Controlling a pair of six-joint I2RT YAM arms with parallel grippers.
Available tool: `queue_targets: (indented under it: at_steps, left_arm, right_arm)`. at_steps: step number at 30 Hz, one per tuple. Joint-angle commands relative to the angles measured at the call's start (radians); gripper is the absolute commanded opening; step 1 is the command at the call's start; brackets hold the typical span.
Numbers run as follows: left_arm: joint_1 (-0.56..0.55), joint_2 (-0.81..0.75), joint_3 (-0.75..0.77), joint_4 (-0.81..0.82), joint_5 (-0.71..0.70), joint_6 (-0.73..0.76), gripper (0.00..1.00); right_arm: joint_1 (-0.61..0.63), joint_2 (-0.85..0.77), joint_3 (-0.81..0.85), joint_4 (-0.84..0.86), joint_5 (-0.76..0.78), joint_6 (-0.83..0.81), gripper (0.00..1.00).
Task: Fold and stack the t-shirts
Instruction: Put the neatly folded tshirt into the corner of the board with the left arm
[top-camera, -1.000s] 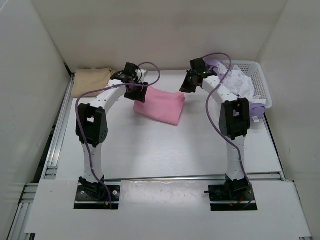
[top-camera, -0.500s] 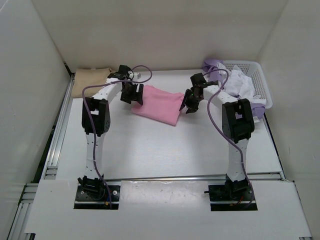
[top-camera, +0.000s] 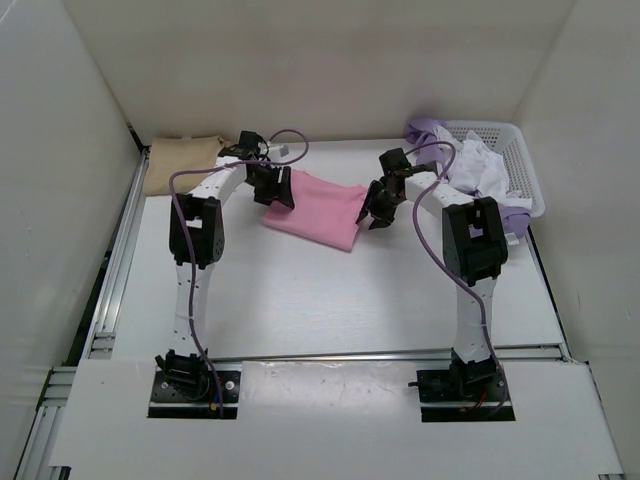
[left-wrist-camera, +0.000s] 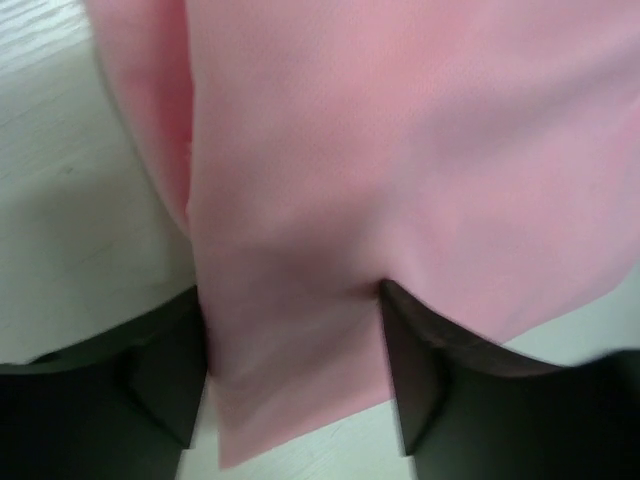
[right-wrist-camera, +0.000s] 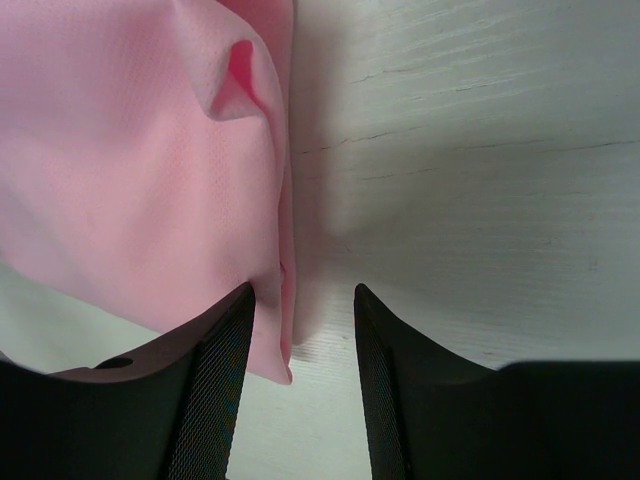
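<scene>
The pink t-shirt lies folded into a rough rectangle on the desk, toward the back and about midway between the two arms, with its long edges running slightly askew to the desk's front edge. The left gripper sits at the shirt's left edge. In its wrist view the jaws stand wide with a flat strip of pink cloth filling the gap between the fingers, and the cloth is not pinched. The right gripper is at the shirt's right edge with its jaws also apart. Its wrist view shows bare desk between the fingers, and only the shirt's folded border runs alongside the left one, with a small pucker in the cloth farther up. In front of the pink shirt the desk is bare right down to the arm bases, giving open room between the arms. The tan-beige t-shirt lies in the back left corner against the wall, well apart from the pink one. In the back right corner stands the white mesh basket. The white t-shirt is heaped inside it, and the lavender t-shirt spills over its rim. Pale walls close in the desk at the left, back and right.
</scene>
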Motion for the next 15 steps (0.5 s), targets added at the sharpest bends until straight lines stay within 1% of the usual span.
queue_targets:
  at_steps: [1,2,3,4,5,6,7,9,11,12,13,15]
  left_arm:
    - [-0.008,0.112,-0.009,-0.066,0.124,0.007,0.69]
    - [-0.008,0.124,-0.009,-0.075,0.176,0.007,0.63]
    - [-0.008,0.148,0.001,-0.075,0.292,0.007,0.47]
    - [-0.008,0.161,0.001,-0.089,0.351,0.007,0.35]
    - [-0.008,0.170,0.010,-0.089,0.391,0.007,0.18]
    - [-0.008,0.170,0.011,-0.098,0.416,0.007,0.10]
    - [0.003,0.170,0.011,-0.098,0.463,0.007,0.10]
    - [0.014,0.144,0.011,-0.098,0.476,0.007,0.10]
    - [0.058,0.107,0.000,-0.098,0.418,0.007,0.10]
    - [0.072,0.063,0.000,-0.098,0.392,0.007,0.10]
    - [0.095,0.038,0.000,-0.098,0.302,0.007,0.10]
    - [0.095,-0.034,0.000,-0.108,0.156,0.007,0.10]
  right_arm:
    - [0.006,-0.032,-0.010,0.012,-0.014,0.008,0.49]
    - [0.006,-0.055,-0.010,0.012,-0.004,0.008,0.49]
    - [0.006,-0.064,-0.021,0.012,0.009,0.008,0.49]
    - [0.006,-0.087,-0.021,0.012,0.018,-0.001,0.49]
    - [0.006,-0.101,-0.032,0.012,0.018,-0.001,0.49]
    - [0.006,-0.114,-0.044,0.003,0.035,-0.001,0.49]
    - [0.006,-0.147,-0.053,0.003,0.058,-0.001,0.49]
    - [-0.003,-0.185,-0.073,-0.006,0.084,-0.001,0.49]
    - [-0.015,-0.262,-0.122,-0.015,0.133,-0.010,0.49]
    - [-0.015,-0.289,-0.142,-0.015,0.154,-0.010,0.49]
    - [-0.024,-0.349,-0.180,-0.024,0.176,-0.019,0.49]
    - [-0.024,-0.429,-0.216,-0.038,0.217,-0.028,0.49]
